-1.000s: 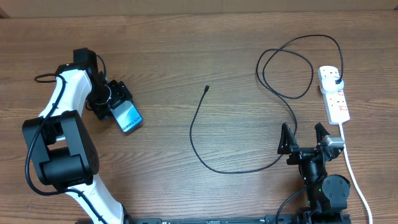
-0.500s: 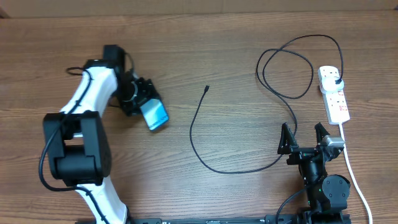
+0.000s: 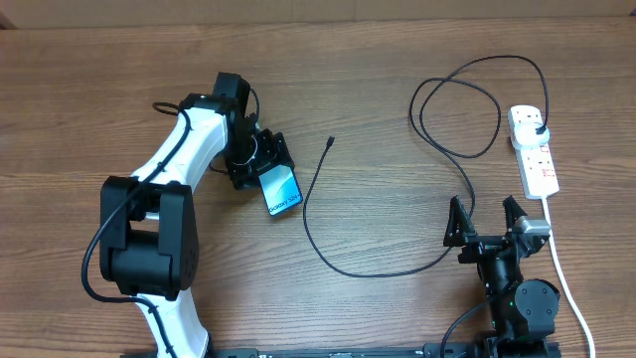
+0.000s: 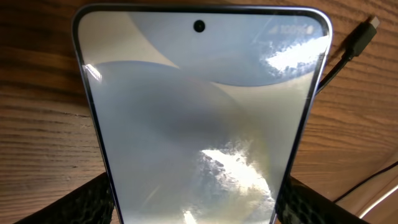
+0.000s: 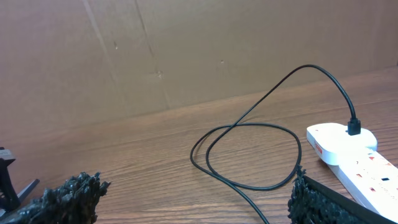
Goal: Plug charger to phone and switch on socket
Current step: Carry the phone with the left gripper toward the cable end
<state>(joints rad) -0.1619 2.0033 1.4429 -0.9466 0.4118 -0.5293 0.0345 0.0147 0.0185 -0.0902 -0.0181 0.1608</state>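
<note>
My left gripper [image 3: 266, 171] is shut on the phone [image 3: 282, 191], whose blue lit screen faces up; in the left wrist view the phone [image 4: 199, 118] fills the frame between my two fingers. The charger's black cable [image 3: 343, 267] loops across the table, its connector tip [image 3: 330, 141] lying just right of the phone and also showing in the left wrist view [image 4: 364, 36]. Its plug [image 3: 538, 129] sits in the white socket [image 3: 535, 154] at the right, which also shows in the right wrist view [image 5: 348, 146]. My right gripper [image 3: 488, 221] is open and empty, below the socket.
The socket's white cord [image 3: 566, 283] runs down the right side past my right arm. A cardboard wall [image 5: 186, 43] stands behind the table. The cable's double loop [image 3: 457, 109] lies left of the socket.
My left gripper has carried the phone to the right across the table, from the far left to just beside the charger's connector tip. The right arm has not moved.
</note>
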